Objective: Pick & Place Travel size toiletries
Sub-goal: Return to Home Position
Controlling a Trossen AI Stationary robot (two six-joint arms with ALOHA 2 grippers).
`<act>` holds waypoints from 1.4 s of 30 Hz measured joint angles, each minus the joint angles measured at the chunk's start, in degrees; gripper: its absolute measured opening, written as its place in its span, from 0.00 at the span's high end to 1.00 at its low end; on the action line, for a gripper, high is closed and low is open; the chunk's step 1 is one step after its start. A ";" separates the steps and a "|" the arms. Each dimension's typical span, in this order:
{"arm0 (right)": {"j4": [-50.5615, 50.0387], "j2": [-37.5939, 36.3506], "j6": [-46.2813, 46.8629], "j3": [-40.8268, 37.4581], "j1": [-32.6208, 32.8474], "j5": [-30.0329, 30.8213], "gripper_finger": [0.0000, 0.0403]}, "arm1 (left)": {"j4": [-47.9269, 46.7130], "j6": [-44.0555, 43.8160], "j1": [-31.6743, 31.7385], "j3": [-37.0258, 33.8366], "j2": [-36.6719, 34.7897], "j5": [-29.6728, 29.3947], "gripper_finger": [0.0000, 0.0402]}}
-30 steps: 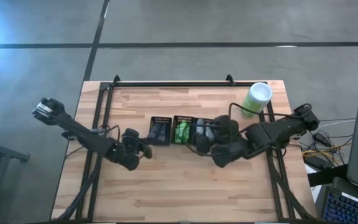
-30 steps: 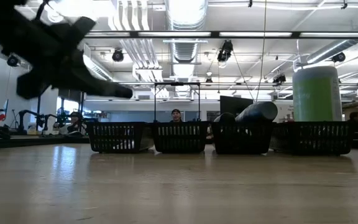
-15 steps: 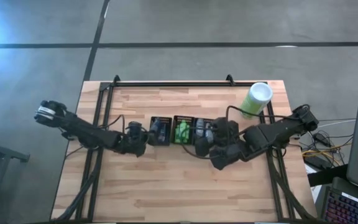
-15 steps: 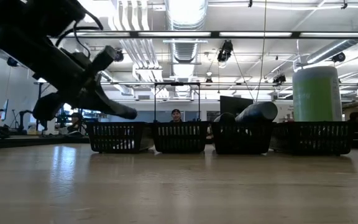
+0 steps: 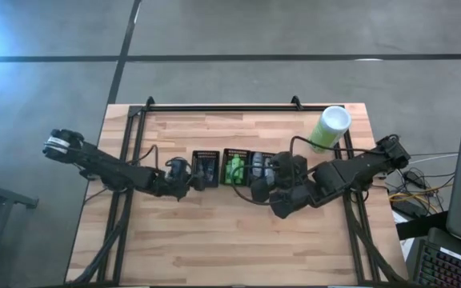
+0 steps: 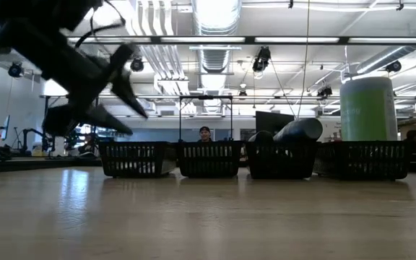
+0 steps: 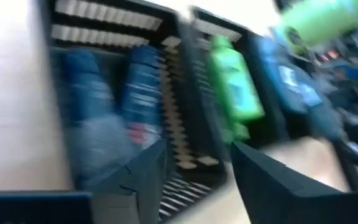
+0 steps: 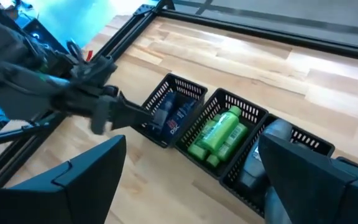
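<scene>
Four black mesh baskets stand in a row at mid-table. The left basket (image 5: 206, 168) holds dark navy tubes (image 7: 138, 74), the second basket (image 5: 234, 168) holds bright green tubes (image 8: 219, 137), and the third basket (image 5: 260, 168) holds grey tubes (image 8: 272, 134). My left gripper (image 5: 186, 176) is open and empty, just left of the left basket and a little above it, as the low view (image 6: 132, 119) shows; its fingers point toward the navy tubes. My right gripper (image 5: 272, 186) is wide open and empty, above the near side of the third basket.
A tall light-green canister with a white lid (image 5: 330, 126) stands at the far right of the table. The low view shows a fourth basket (image 6: 370, 159) in front of it. A black rail frame (image 5: 218, 106) runs along the far edge and the sides. Bare wood lies toward the near edge.
My left gripper has moved toward the table's far edge and right, up to the left basket. Its fingers have opened. The baskets and tubes have stayed where they were.
</scene>
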 joint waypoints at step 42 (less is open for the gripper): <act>75.54 -25.78 -37.08 -44.82 -5.33 -33.24 0.10 | 16.28 62.66 -5.96 -5.73 -42.09 25.64 0.50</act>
